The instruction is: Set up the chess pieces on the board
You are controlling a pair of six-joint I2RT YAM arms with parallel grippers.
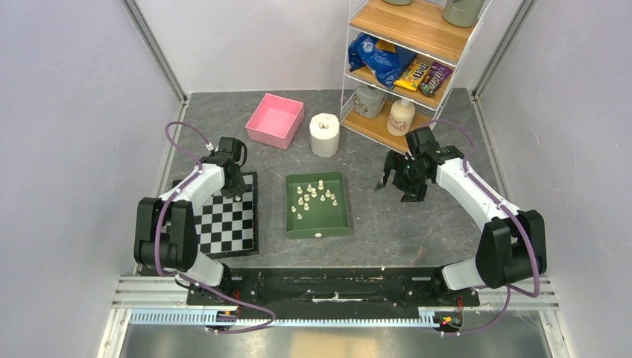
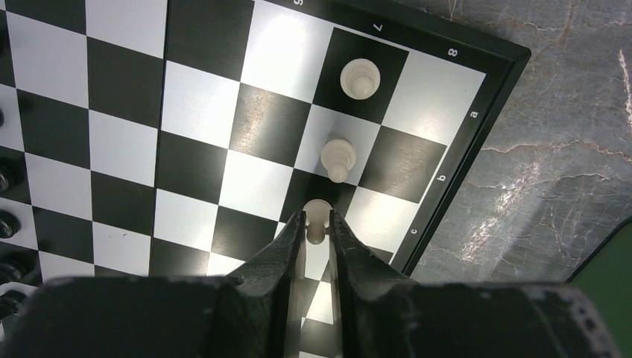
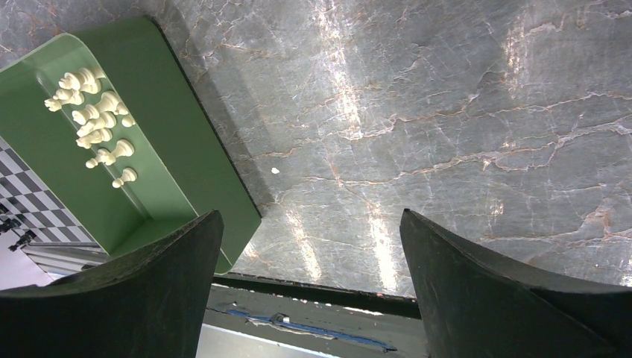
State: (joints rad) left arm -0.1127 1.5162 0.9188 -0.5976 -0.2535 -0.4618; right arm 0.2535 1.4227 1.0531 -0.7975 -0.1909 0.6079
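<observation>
The checkered board (image 1: 227, 224) lies at the left of the table. My left gripper (image 2: 318, 224) is over its far right corner, shut on a cream pawn (image 2: 317, 216) standing on a black square. Two more cream pawns (image 2: 339, 157) (image 2: 360, 77) stand on the board (image 2: 127, 127) beyond it, along the right edge. Several cream chess pieces (image 1: 313, 195) lie in the green tray (image 1: 339, 224) and show in the right wrist view (image 3: 93, 119). My right gripper (image 3: 309, 224) is open and empty, above bare table right of the tray (image 3: 179, 149).
A pink box (image 1: 276, 121) and a white paper roll (image 1: 324, 134) stand behind the tray. A wire shelf (image 1: 406, 60) with snack bags and bottles stands at the back right. Dark pieces (image 2: 7, 224) line the board's left edge in the left wrist view.
</observation>
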